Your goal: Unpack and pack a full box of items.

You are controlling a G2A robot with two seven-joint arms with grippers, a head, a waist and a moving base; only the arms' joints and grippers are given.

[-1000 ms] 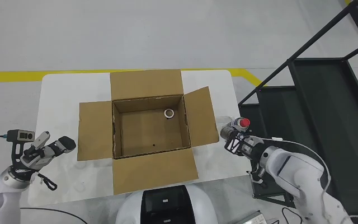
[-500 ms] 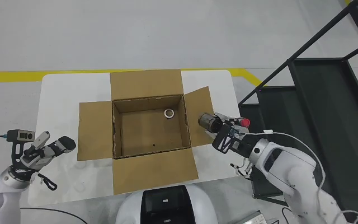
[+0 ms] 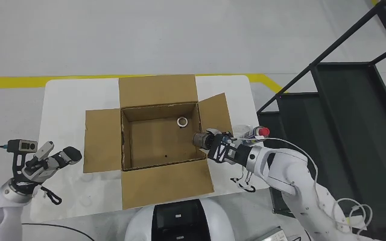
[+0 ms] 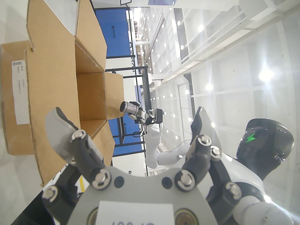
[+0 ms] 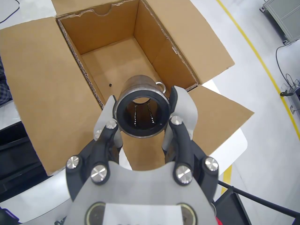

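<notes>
- Cardboard box (image 3: 102, 140), flaps open, sits on the white counter (image 3: 63, 99).
- Right end effector (image 5: 143, 105) is clamped on a metal sleeve (image 5: 140, 90) above the box's right wall.
- Left end effector (image 3: 58, 152): spread wide, empty, left of the box.
- Ring (image 3: 182, 122) lies inside the box.

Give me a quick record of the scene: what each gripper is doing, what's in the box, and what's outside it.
Box: open, four flaps spread, on the white table
Right gripper: shut on the metal cylinder, held sideways above the box's right rim
Left gripper: open, empty, by the table's front left corner
Inside box: one small ring near the far right corner
Outside box: bottle with a red cap, right of the box
</notes>
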